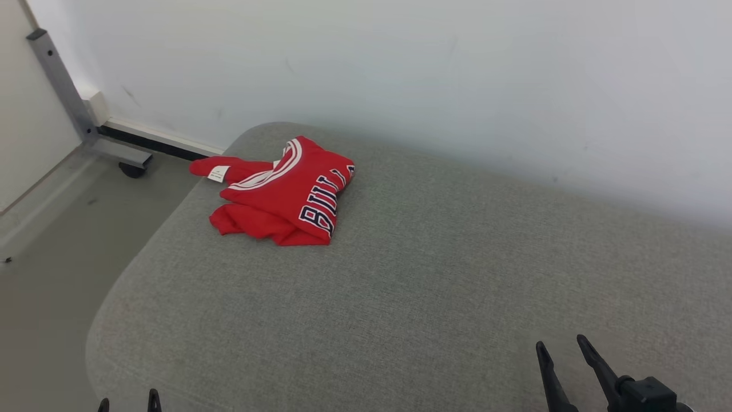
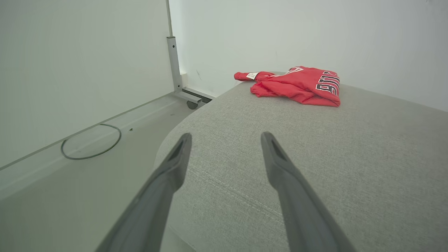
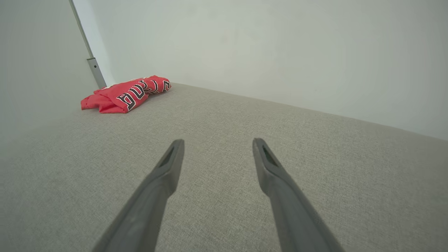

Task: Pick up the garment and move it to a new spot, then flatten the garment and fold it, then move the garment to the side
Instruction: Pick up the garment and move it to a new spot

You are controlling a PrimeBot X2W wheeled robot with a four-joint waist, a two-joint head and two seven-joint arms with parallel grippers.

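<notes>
Our left gripper point(image 2: 226, 134) and right gripper point(image 3: 218, 140) are spread and empty at the near edge of the cushion point(image 1: 457, 257). We judge it best to pinch the garment point(image 1: 283, 191), near the far-left corner, by its bunched folds.

The red garment point(image 1: 280, 194), a jersey with dark, white-edged lettering and white-striped trim, lies folded into a compact, slightly rumpled bundle near the far left corner of the grey cushion point(image 1: 400, 297), a white tag showing at its left end.
</notes>
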